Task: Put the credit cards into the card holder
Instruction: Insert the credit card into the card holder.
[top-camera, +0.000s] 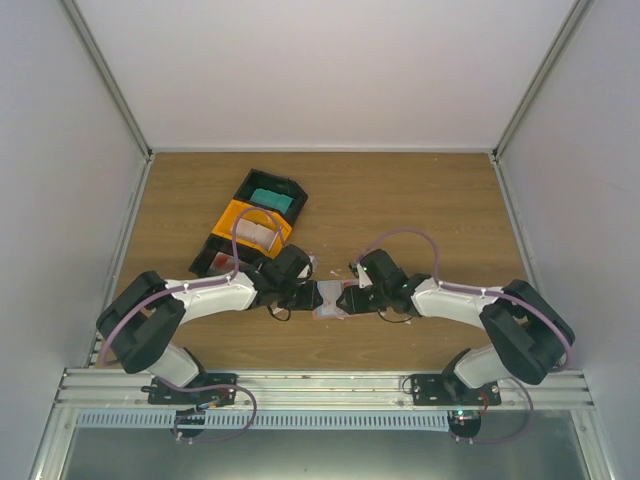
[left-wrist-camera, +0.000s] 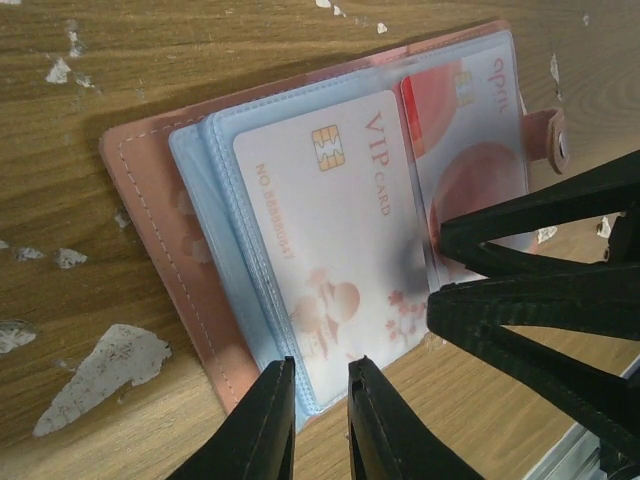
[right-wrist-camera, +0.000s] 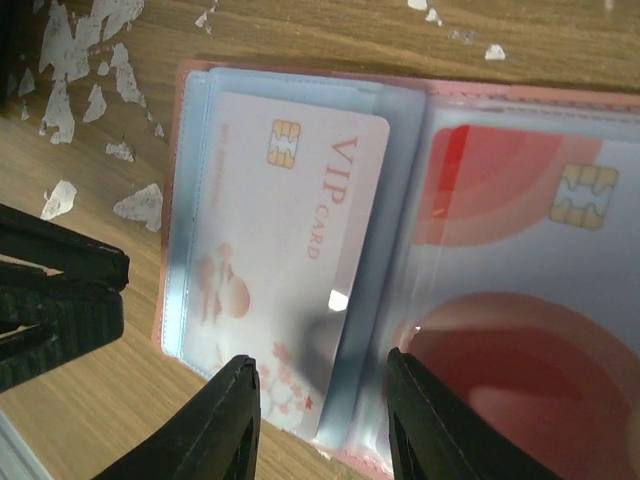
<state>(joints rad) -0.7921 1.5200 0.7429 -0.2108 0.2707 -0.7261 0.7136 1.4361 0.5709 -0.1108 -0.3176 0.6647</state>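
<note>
Closest in the left wrist view, the left hand (left-wrist-camera: 321, 425) stands released, its jaws a narrow gap apart over the near edge of the card holder (left-wrist-camera: 150, 200), clasping nothing; the salmon-pink holder lies open and flat on the wooden bench (left-wrist-camera: 90, 60), its clear, blue-edged sleeves (left-wrist-camera: 215, 200) facing up; one sleeve carries a pale VIP card (left-wrist-camera: 330, 230) with a gold chip, the next a red card (left-wrist-camera: 470, 160); the right hand (right-wrist-camera: 322, 420) is released too, its jaws wider apart, one on either side of the edge where the two sleeves meet; from above, the holder sits between both hands; a teal card (top-camera: 271, 198) lies well apart in a black bin (top-camera: 262, 178), beside an orange bin (top-camera: 232, 213); white chipped patches (left-wrist-camera: 100, 365) mark the wood.
</note>
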